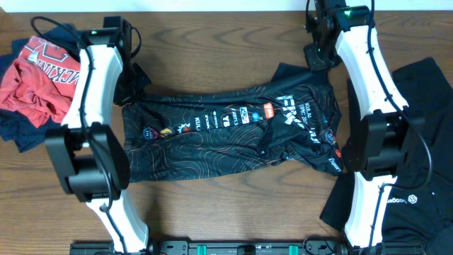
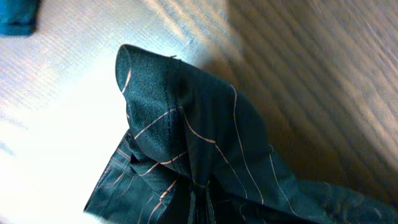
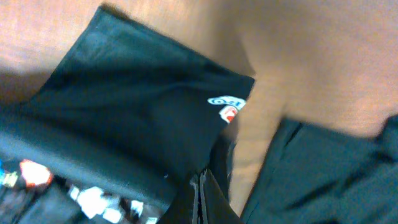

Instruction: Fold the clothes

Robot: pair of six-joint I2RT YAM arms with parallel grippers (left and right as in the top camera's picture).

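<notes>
The black jersey [image 1: 233, 134], printed with thin contour lines and small colourful logos, lies spread across the middle of the table. My left gripper [image 1: 133, 76] is shut on its far left corner. In the left wrist view the shut fingers show at the bottom edge, against the bunched cloth [image 2: 186, 149]. At the far right, my right gripper [image 1: 316, 58] is shut on the jersey's sleeve. The right wrist view shows the two fingers [image 3: 200, 193] pressed together in black cloth, beside a sleeve logo [image 3: 227, 106].
A red garment [image 1: 32, 85] lies crumpled at the far left over a navy one [image 1: 21, 131]. Another black garment [image 1: 425, 142] lies at the right edge and also shows in the right wrist view as dark cloth [image 3: 323, 174]. Both arms stand along the jersey's sides.
</notes>
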